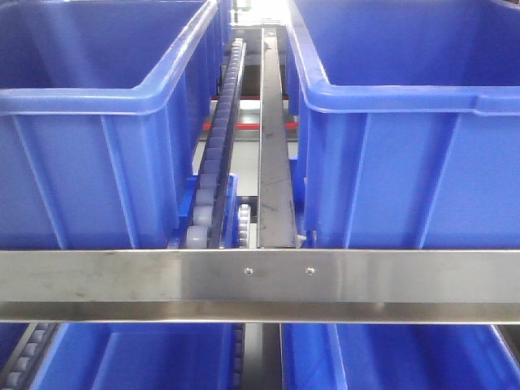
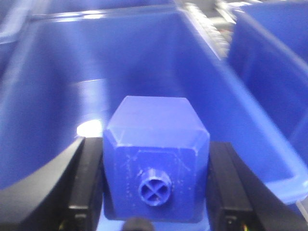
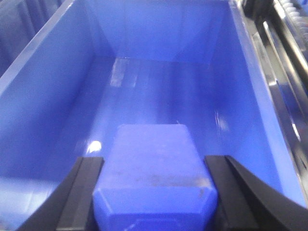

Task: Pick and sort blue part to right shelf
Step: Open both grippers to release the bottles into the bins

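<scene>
The right gripper (image 3: 154,192) is clenched on the blue part (image 3: 151,163). The part sits squarely between the two black fingers (image 3: 86,192), touching both, and its long body runs forward past the fingertips. Its near end shows bevelled corners. The cap cannot be made out from this angle. Ahead of and below this claw is the open inside of a large blue bin (image 3: 48,120). The part hangs over the bin's floor, roughly midway between the side walls. A metal rail (image 3: 276,72) runs just outside the bin wall to the claw's right.

The left gripper (image 2: 156,178) is also closed on something: a squat blue block (image 2: 154,139) with a small round knob (image 2: 155,186) marked with a cross. The block is pinched between the fingers (image 2: 86,183) with the knob end facing back toward the wrist. Beyond it lies another blue bin (image 2: 57,96), and a neighbouring bin (image 2: 274,72) stands to that claw's right.

The front view shows the right shelf (image 1: 260,284) close up. Its brushed steel cross rail runs in front of two upper bins (image 1: 81,162) with a white roller track (image 1: 215,162) between them. Neither arm appears in this view.
</scene>
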